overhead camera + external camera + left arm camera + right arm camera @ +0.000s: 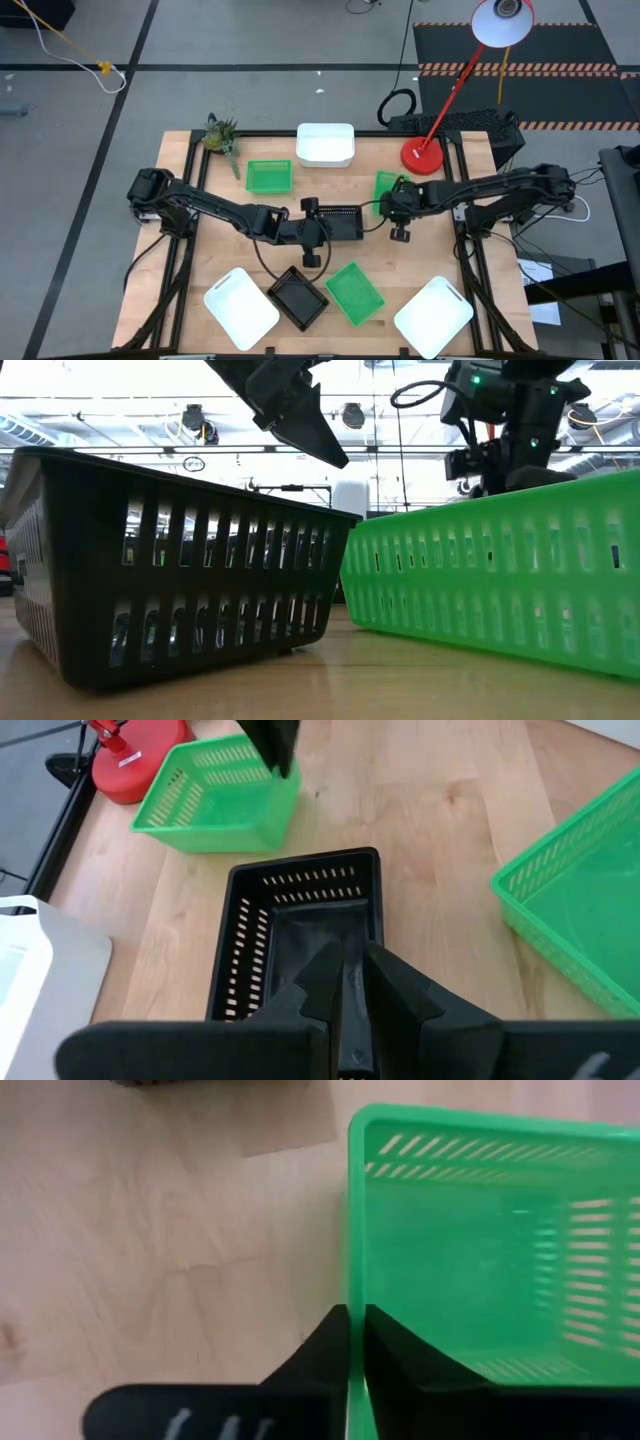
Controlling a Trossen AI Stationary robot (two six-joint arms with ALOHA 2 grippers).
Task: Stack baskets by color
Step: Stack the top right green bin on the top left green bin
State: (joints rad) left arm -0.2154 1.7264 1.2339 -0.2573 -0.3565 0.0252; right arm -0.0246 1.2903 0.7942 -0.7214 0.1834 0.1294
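Note:
My left gripper hovers, nearly shut, over a black basket at the table's middle. Just right of it, my right gripper is shut on a green basket beside the red lamp base. Untouched baskets rest on their bottoms: a white one and a green one at the far side. Along the near edge are a white one, a black one, a green one and a white one. My left gripper is in the air over the black basket, coming slanting down from the table's left. The basket stretches away from the fingers along their line. My right gripper pinches one side wall of the green basket at its rim, one finger inside the basket and one outside. The fingers come steeply from above. The basket stays open side up; whether it is off the table I cannot tell.
The red lamp base stands close behind the right gripper, its stem leaning toward the far right. A small plant sits at the far left corner. Bare wood shows between the two middle baskets and the near row.

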